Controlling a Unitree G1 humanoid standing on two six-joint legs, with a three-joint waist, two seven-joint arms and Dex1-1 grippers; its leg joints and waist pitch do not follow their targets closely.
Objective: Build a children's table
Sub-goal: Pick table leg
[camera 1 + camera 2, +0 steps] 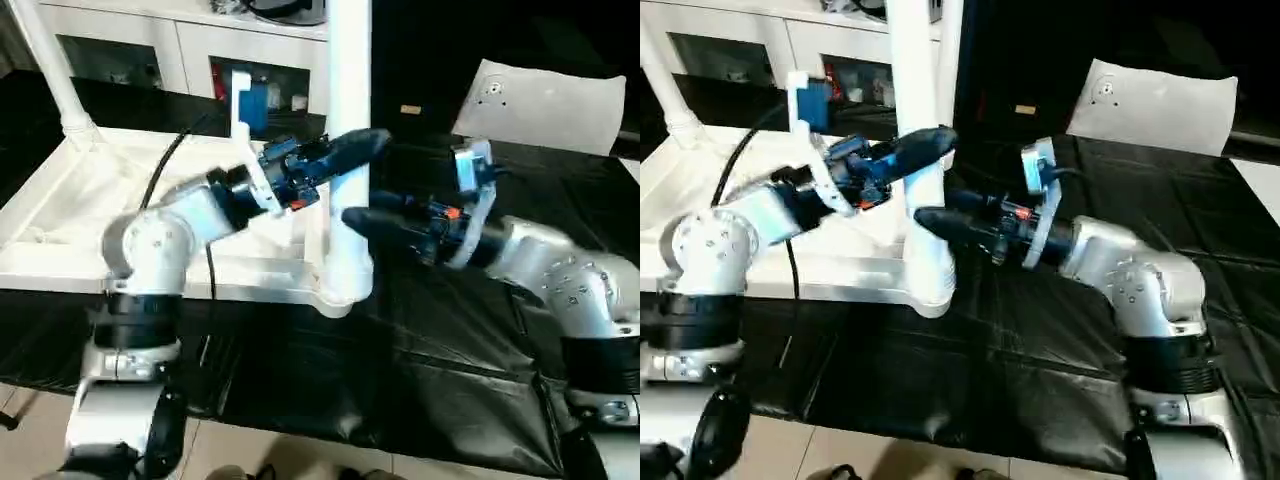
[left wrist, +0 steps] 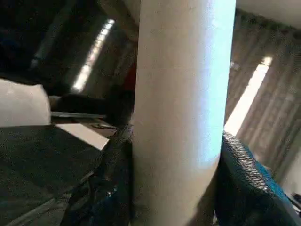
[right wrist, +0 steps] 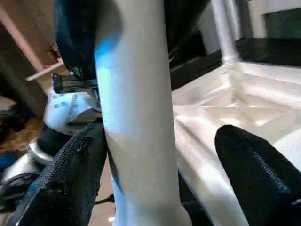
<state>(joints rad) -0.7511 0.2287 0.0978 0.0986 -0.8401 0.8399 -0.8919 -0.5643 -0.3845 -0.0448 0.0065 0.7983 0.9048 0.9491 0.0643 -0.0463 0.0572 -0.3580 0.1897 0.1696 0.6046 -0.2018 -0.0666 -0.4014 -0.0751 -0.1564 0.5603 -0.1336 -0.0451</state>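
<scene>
The children's table top [image 1: 60, 200] lies upside down on the black cloth, ribs facing up. One white leg [image 1: 348, 100] stands upright in its near right corner socket [image 1: 340, 285]. My left gripper [image 1: 352, 150] is shut on this leg at mid-height, both fingers [image 2: 244, 179] pressed against the leg [image 2: 181, 108]. Lower down, my right gripper [image 1: 355, 222] straddles the same leg [image 3: 136, 108] and is open: one finger [image 3: 70, 174] touches it, the other finger [image 3: 254, 169] stands clear. A second leg [image 1: 55, 70] rises from the far left corner.
White cabinets [image 1: 150, 50] with glass doors line the back. A flat white panel [image 1: 545, 100] lies at the far right on the black cloth [image 1: 450, 340]. The cloth's near edge ends above a pale floor [image 1: 30, 440].
</scene>
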